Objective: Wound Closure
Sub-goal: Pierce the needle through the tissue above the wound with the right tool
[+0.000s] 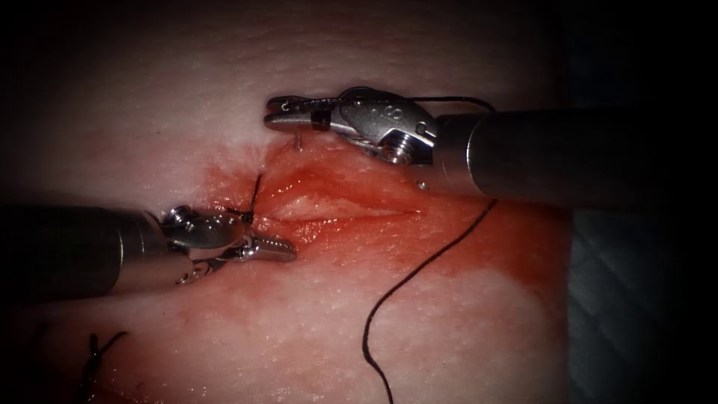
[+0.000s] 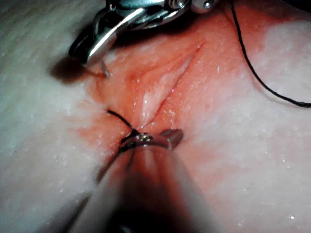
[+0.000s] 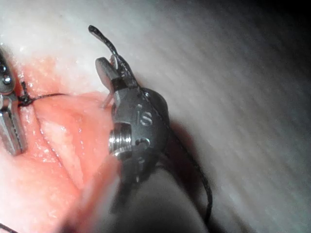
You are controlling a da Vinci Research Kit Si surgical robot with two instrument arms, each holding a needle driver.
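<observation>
the right tool (image 1: 288,118) sits just above the upper end of the cut (image 1: 336,213), its jaws clenched on the needle (image 1: 299,140). only a short bright stub of the needle pokes down from the jaws toward the tissue (image 1: 419,337); from the left wrist view its tip (image 2: 104,71) hangs just over the pale skin beside the cut, and i can't say it has entered. where along the curve it is held i can't make out either. the thread (image 1: 419,269) runs over the top of that tool, back along the shaft, then trails loose down across the tissue on the right of the cut.

the left tool (image 1: 273,247) lies low at the left end of the cut, by a dark knot (image 1: 250,213) with a short tail standing up. its jaws look closed and holding nothing, tips resting near the wound edge.

to my eye the needle is stiff, thin and slick, likely to swivel unless gripped flat across its body and away from the point. the thread is limp and light. the tissue looks soft and wet with red fluid (image 1: 516,247), so an edge would slip or tear if pinched hard; better a shallow bite near the lip.
</observation>
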